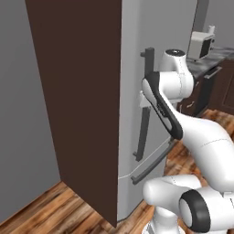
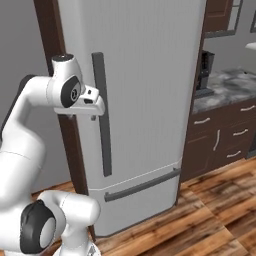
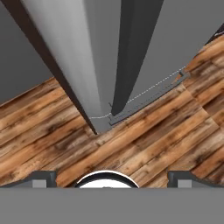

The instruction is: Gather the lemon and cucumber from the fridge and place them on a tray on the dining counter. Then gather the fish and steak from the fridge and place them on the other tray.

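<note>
Grey fridge (image 2: 145,100) stands closed, contents hidden; the hand (image 2: 95,107), fingers spread, hovers beside its handle (image 2: 101,115).

The fridge (image 2: 145,100) has its doors closed, so its inside and anything stored there is hidden, and its top is cut off by the upper edge of both base views. In the left base view the arm covers the middle of the long dark handle (image 1: 145,114), and the gripper (image 2: 94,111) sits so close against that handle that whether it touches cannot be told. In the hand view the finger tips (image 3: 43,178) are cut to low stubs at the bottom.
</note>
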